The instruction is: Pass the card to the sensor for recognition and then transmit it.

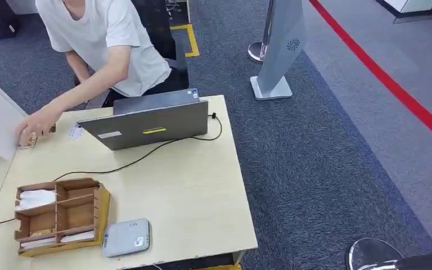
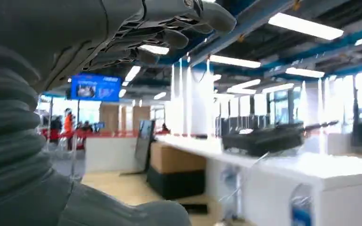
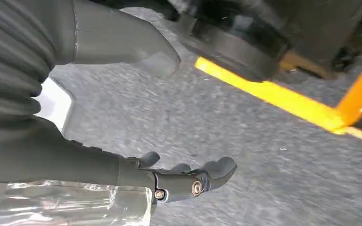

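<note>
White cards [image 1: 36,198] lie in a brown wooden organizer [image 1: 62,216] at the near left of the table. Beside it, at the table's front edge, sits the flat grey sensor [image 1: 126,237]. My left hand [image 2: 70,66] is raised in the air with its fingers [image 2: 179,21] stretched apart and nothing in it; a bright hall lies beyond. My right hand [image 3: 122,174] hangs over grey carpet, thumb [image 3: 132,44] apart from the fingers [image 3: 207,172], holding nothing.
A person in a white shirt [image 1: 107,34] leans over the far side and has a hand [image 1: 34,126] on a small item at the far left corner. A grey laptop [image 1: 149,121] with a black cable [image 1: 146,154] stands at the back of the pale table [image 1: 191,191]. A grey stand [image 1: 275,56] is on the carpet.
</note>
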Robot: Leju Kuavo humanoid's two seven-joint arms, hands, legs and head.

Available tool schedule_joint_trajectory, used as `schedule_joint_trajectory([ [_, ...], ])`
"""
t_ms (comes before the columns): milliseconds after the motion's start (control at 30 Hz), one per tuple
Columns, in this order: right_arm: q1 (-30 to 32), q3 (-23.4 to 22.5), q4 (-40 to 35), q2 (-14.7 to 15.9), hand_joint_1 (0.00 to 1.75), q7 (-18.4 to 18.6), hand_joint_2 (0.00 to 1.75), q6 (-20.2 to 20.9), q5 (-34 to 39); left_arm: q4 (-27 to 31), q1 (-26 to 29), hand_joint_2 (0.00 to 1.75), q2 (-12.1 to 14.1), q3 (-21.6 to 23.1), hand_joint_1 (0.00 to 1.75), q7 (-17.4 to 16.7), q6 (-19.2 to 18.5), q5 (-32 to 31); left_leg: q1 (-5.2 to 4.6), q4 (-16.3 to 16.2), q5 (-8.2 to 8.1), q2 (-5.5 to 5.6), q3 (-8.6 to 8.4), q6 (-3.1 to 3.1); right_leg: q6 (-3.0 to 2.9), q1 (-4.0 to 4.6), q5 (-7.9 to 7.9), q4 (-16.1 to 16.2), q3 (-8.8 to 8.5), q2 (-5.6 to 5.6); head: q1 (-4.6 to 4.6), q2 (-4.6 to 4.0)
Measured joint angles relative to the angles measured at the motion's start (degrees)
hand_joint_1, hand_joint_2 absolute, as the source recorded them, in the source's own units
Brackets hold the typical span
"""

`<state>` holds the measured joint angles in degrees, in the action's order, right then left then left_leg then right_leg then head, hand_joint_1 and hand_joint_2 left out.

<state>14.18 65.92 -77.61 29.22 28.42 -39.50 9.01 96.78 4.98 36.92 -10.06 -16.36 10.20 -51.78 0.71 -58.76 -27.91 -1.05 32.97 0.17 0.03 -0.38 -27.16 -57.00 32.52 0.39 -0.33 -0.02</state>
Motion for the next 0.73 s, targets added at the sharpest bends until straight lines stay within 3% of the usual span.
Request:
schedule_joint_trajectory([
  [33, 0.6, -0.6, -0.9, 0.1, 0.0, 1.5, 1.75, 0.0, -0.9, 0.5, 2.9, 1.75, -0.7, -3.2, 0.0, 1.9, -1.5, 2.0, 0.02, 0.0, -0.05, -0.05, 0.0, -0.02, -0.05, 0.0, -0.05, 0.0, 0.02, 0.07, -0.04, 0.0],
  [100, 1.5, -1.4, -2.3, 0.4, 0.0, 3.2, 1.75, 0.0, -1.8, 1.3, 6.7, 1.75, -4.3, -13.6, 0.0, 8.3, -7.2, 4.7, 0.04, 0.0, -0.08, -0.05, 0.01, 0.02, -0.02, 0.01, -0.1, 0.0, 0.04, 0.09, -0.02, 0.0],
  [233, 2.2, -2.7, -3.3, 0.4, 0.0, 3.8, 1.75, 0.0, -1.6, 0.8, 4.8, 1.75, -16.0, -41.2, 0.0, 15.9, -33.1, 8.1, 0.11, 0.0, -0.23, -0.15, 0.05, 0.0, 0.02, 0.05, -0.18, 0.0, -0.01, 0.19, 0.02, -0.02],
  [267, 2.3, -2.8, -3.3, 0.4, 0.0, 3.6, 1.75, 0.0, -1.2, 0.1, 3.6, 1.75, -18.0, -46.9, 0.0, 16.6, -36.2, 7.8, 0.13, 0.0, -0.25, -0.15, 0.02, 0.0, 0.02, 0.07, -0.18, 0.0, -0.03, 0.2, -0.02, 0.0],
  [300, 2.4, -2.9, -3.3, 0.4, 0.0, 3.2, 1.75, 0.0, -1.1, -0.6, 2.5, 1.75, -20.4, -53.0, 0.0, 15.2, -37.3, 9.5, 0.08, 0.0, -0.26, -0.14, 0.01, 0.01, 0.02, 0.06, -0.18, 0.1, -0.05, 0.19, 0.09, 0.0],
  [367, 2.2, -3.2, -3.2, 0.4, 0.0, 2.4, 1.75, 0.0, -0.6, -1.2, 2.1, 1.75, -25.2, -61.4, 0.0, 6.9, -34.2, 18.7, -0.08, 0.0, -0.34, -0.14, -0.11, 0.07, 0.09, -0.05, -0.24, 0.1, -0.08, 0.19, 0.04, 0.0],
  [400, 2.1, -3.2, -3.1, 0.4, 0.0, 1.9, 1.75, 0.0, 0.1, -1.3, 2.0, 0.0, -27.9, -64.4, 0.0, 3.6, -31.9, 22.9, -0.12, 0.0, -0.38, -0.11, -0.16, 0.15, 0.16, -0.11, -0.29, 0.1, -0.13, 0.15, -0.06, 0.0],
  [467, 1.7, -3.1, -2.5, 0.4, 0.0, 0.6, 1.75, 0.0, 1.4, -1.6, 1.7, 0.0, -34.5, -69.0, 0.0, -1.9, -26.7, 29.4, -0.12, 0.0, -0.42, 0.17, -0.25, 0.21, 0.34, -0.13, -0.42, 0.1, -0.26, -0.12, 0.02, 0.0],
  [567, 0.5, -2.8, -1.4, 0.3, 0.0, -1.0, 1.75, 0.0, 3.3, -1.9, 1.3, 0.0, -42.3, -73.0, 0.0, -6.4, -20.8, 33.4, -0.19, 0.0, -0.46, 0.42, -0.27, 0.35, 0.38, -0.18, -0.47, 0.2, -0.42, -0.42, 0.11, 0.0],
  [600, 0.1, -2.4, -0.9, 0.3, 0.0, -1.5, 1.75, 0.0, 4.1, -2.0, 1.3, 1.75, -44.7, -73.2, 0.0, -8.5, -19.1, 34.3, -0.25, 0.0, -0.45, 0.47, -0.27, 0.43, 0.4, -0.25, -0.47, 0.2, -0.46, -0.48, 0.11, 0.0],
  [667, -0.7, -1.5, 0.3, 0.2, 0.0, -2.8, 1.75, 0.0, 5.4, -3.2, 0.9, 1.75, -48.5, -73.2, 0.0, -9.9, -17.4, 35.0, -0.28, 0.0, -0.39, 0.73, -0.27, 0.52, 0.51, -0.29, -0.51, 0.2, -0.68, -0.75, 0.13, 0.0],
  [733, -1.5, -0.9, 1.5, 0.0, 0.0, -4.4, 1.75, 0.0, 6.7, -5.8, 0.7, 1.75, -51.4, -73.3, 0.0, -9.0, -16.8, 34.4, -0.33, -0.1, -0.39, 0.81, -0.31, 0.52, 0.53, -0.33, -0.51, 0.2, -0.74, -0.82, 0.13, 0.0],
])
